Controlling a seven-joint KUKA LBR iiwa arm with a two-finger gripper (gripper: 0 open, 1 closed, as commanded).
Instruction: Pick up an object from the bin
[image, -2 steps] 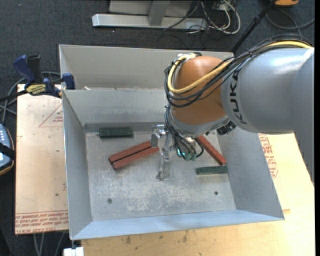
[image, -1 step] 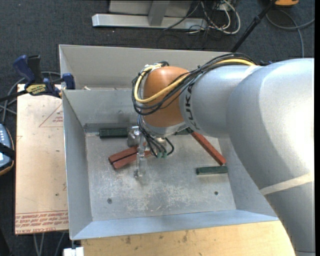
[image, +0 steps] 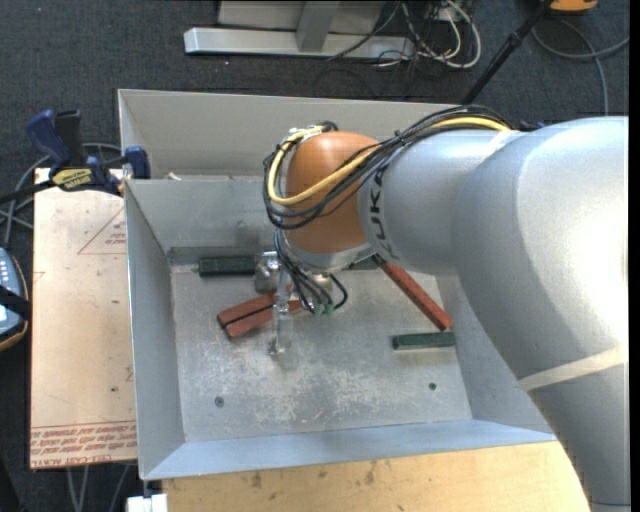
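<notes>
My gripper (image: 279, 335) hangs low over the bin floor, left of the middle, under the arm's orange cover. Just to its left lies a red-brown block (image: 243, 316), slanted, with its right end touching or passing behind the gripper. Whether the block is in its grasp cannot be told. A dark green bar (image: 225, 265) lies farther back to the left, near the rear wall.
A long red-brown stick (image: 416, 294) lies slanted on the right side, partly under the arm. A second dark green bar (image: 423, 341) rests just in front of the stick. The arm covers the bin's back right part.
</notes>
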